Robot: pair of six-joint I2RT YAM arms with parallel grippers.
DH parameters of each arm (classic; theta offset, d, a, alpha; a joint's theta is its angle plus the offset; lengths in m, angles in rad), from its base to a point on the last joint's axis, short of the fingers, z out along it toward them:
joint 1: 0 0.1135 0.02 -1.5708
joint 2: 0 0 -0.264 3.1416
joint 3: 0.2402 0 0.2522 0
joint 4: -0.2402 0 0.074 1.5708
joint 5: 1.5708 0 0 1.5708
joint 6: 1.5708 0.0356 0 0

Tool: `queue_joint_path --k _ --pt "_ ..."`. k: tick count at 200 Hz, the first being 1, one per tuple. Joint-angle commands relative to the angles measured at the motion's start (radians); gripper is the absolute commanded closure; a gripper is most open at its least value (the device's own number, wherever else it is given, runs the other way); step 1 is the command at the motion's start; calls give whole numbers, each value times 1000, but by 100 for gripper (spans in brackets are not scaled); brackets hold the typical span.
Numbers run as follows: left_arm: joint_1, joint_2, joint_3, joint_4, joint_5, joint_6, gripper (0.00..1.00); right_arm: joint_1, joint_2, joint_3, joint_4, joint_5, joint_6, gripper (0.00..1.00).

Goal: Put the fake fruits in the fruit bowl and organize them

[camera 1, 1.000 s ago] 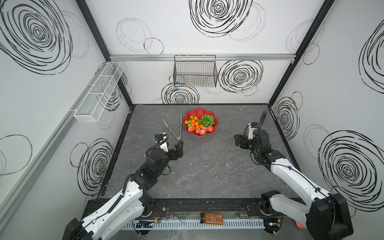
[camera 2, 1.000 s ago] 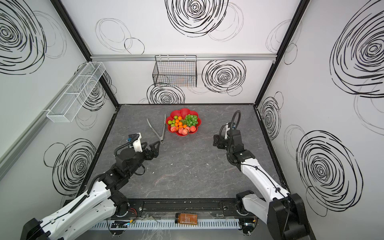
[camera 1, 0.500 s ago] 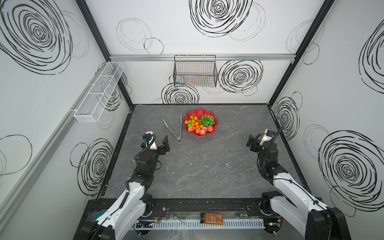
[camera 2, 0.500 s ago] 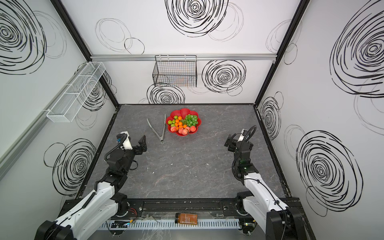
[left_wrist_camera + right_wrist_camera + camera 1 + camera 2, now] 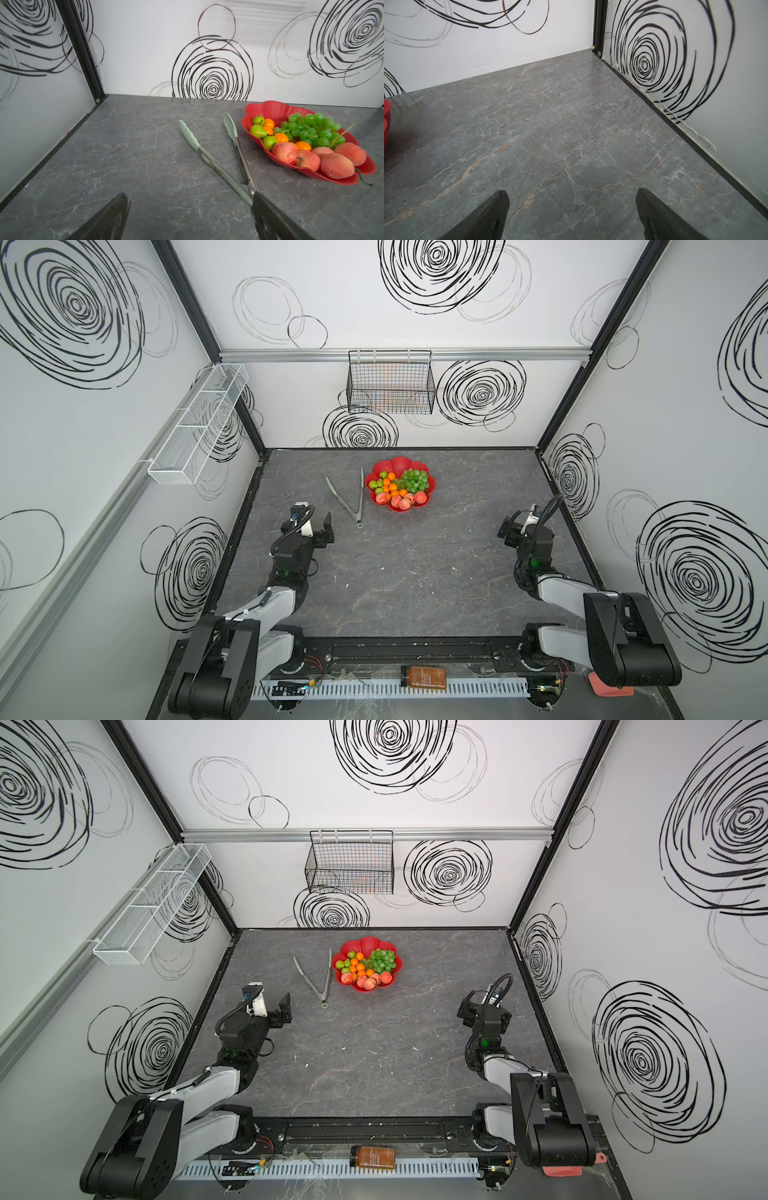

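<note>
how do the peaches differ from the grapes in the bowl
Colour: the peaches are pink-orange and dull, while the grapes are glossy green.
Form: the peaches are separate, bigger fruits. The grapes are many small balls in one bunch.
Place: the peaches line the edge of the bowl nearest the robot. The grapes lie behind them, towards its right side in both top views.
Shared: both lie inside the bowl.

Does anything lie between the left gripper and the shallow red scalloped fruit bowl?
Yes. The metal tongs with pale green tips lie splayed on the grey marbled tabletop between the open left gripper and the red bowl, hinge end nearest the gripper, one tip close beside the bowl's rim.
</note>
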Motion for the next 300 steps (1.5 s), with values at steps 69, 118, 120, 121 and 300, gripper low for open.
queue_joint_path --k 69,118,120,121,300 --pt "39 294 -42 510 90 47 4 -99 27 -25 252 -190 -52 0" --pt "64 312 -28 515 46 -3 4 -158 88 -71 407 -257 -40 0" --pt "63 312 -28 515 45 -3 4 -161 89 -70 405 -266 -42 0" --pt "63 312 -27 515 44 -2 4 -162 89 -69 403 -269 -43 0" --pt "-31 306 -1 457 -140 57 4 -75 199 -28 435 -206 -125 0"
